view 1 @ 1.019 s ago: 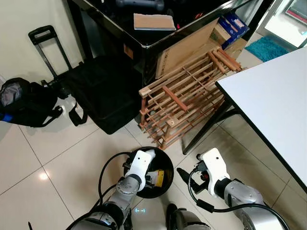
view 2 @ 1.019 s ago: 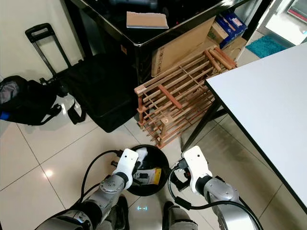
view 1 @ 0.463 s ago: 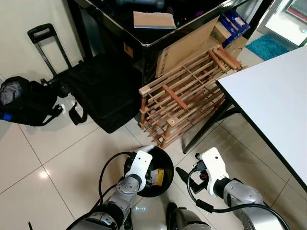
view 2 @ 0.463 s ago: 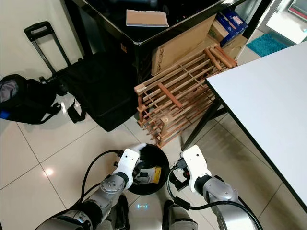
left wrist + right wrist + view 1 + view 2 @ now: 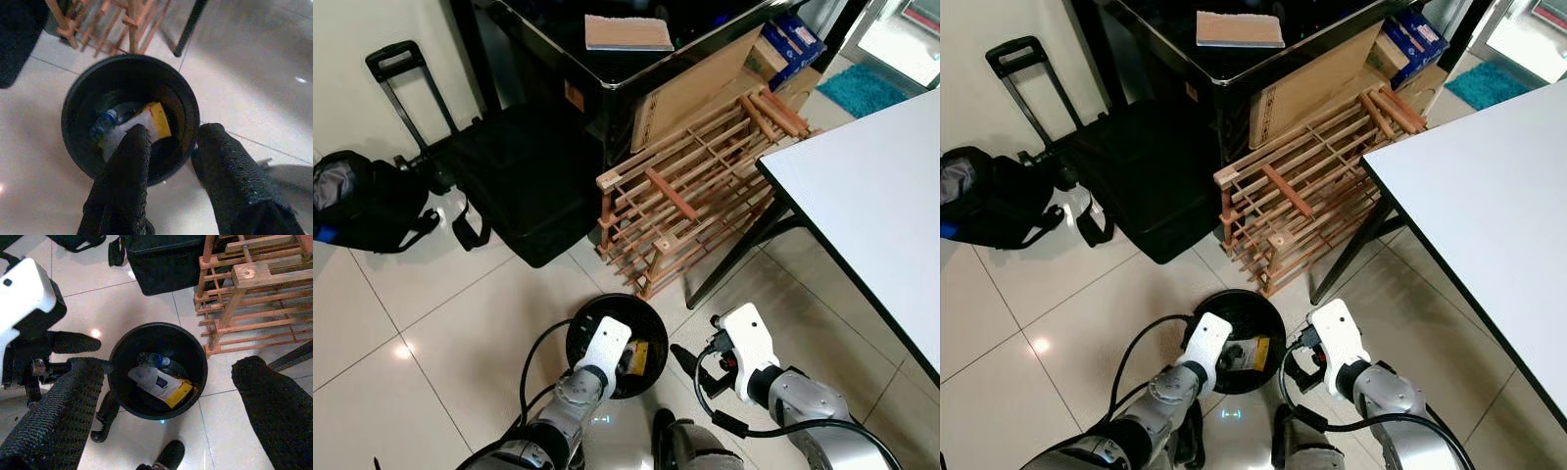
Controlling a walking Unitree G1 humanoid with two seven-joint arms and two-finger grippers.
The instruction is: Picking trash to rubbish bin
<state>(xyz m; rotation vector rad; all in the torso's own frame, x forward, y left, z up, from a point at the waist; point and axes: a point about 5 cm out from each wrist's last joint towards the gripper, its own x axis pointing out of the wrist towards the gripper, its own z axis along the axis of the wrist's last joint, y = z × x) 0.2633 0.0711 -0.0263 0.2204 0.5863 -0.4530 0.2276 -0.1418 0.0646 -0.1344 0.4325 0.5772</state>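
Black rubbish bin (image 5: 617, 341) on the floor holds a plastic bottle (image 5: 152, 359) and yellow-white wrapper (image 5: 164, 383). Left gripper (image 5: 168, 161), jaws released and empty, hovers directly above the rim; right gripper (image 5: 161, 396), jaws spread, sits just beside.

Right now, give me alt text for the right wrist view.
A round black bin on pale tiles holds a bottle and a white and yellow wrapper. The open right gripper frames it, with a wooden rack beside it.
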